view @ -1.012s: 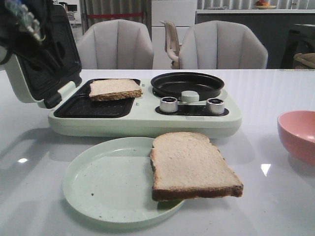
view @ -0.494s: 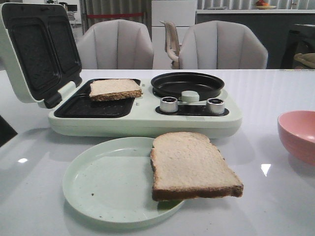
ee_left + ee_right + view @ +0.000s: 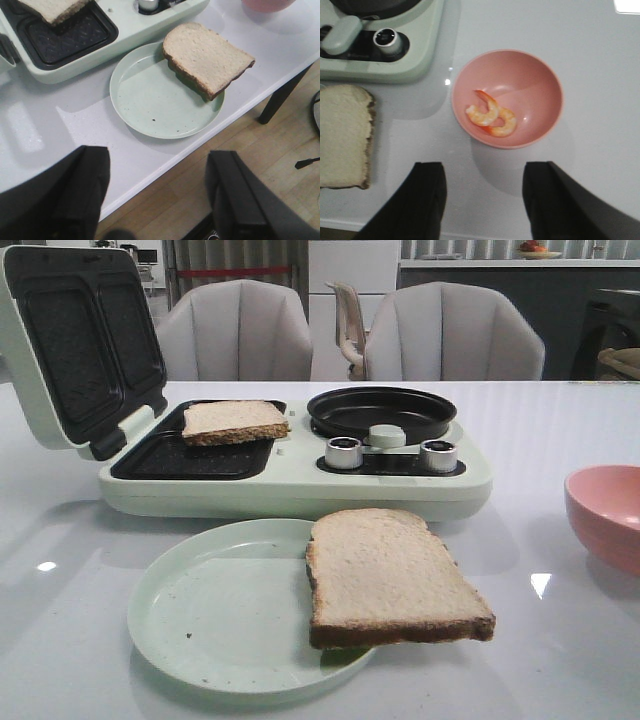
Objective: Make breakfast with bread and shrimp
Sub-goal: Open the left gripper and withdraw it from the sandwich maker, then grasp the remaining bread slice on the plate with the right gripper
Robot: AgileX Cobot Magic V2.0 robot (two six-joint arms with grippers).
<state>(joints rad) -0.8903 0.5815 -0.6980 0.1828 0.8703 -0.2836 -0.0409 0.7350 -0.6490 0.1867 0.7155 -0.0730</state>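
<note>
- While the front view shows the pink bowl (image 3: 608, 515) only from the side at the worktop's (image 3: 540, 440) edge, its inside hidden, the right wrist view looks straight down into it and shows the shrimp (image 3: 491, 116), curled orange and white, lying on the bowl's floor.
- Neither arm appears in the front view; only the wrist views show them. The left gripper (image 3: 157, 192) hangs past the worktop edge nearest the plate, jaws spread wide with nothing between them. The right gripper (image 3: 485, 200) hovers over bare worktop just beside the pink bowl, jaws likewise wide apart and holding nothing.
- The wooden floor (image 3: 280, 150) and a dark table leg (image 3: 280, 95) show in the left wrist view alone.
- The pale green plate (image 3: 215, 610) sits on the worktop just in front of the breakfast maker (image 3: 290, 485). One slice of bread (image 3: 390, 575) lies on the plate's side nearest the pink bowl, its outer corner jutting past the rim.
- The breakfast maker's lid (image 3: 75, 340) stands open. The second bread slice (image 3: 235, 421) rests on the dark grill plate (image 3: 190, 455) under that lid, lying across the far edge rather than flat in the recess.
- Beside the grill plate, on the bowl side, a round black pan (image 3: 381, 412) sits on the maker; I can see nothing in it from the front.
- Two silver knobs (image 3: 343, 452) stand in front of the pan. I cannot read any writing or brand on the maker.
</note>
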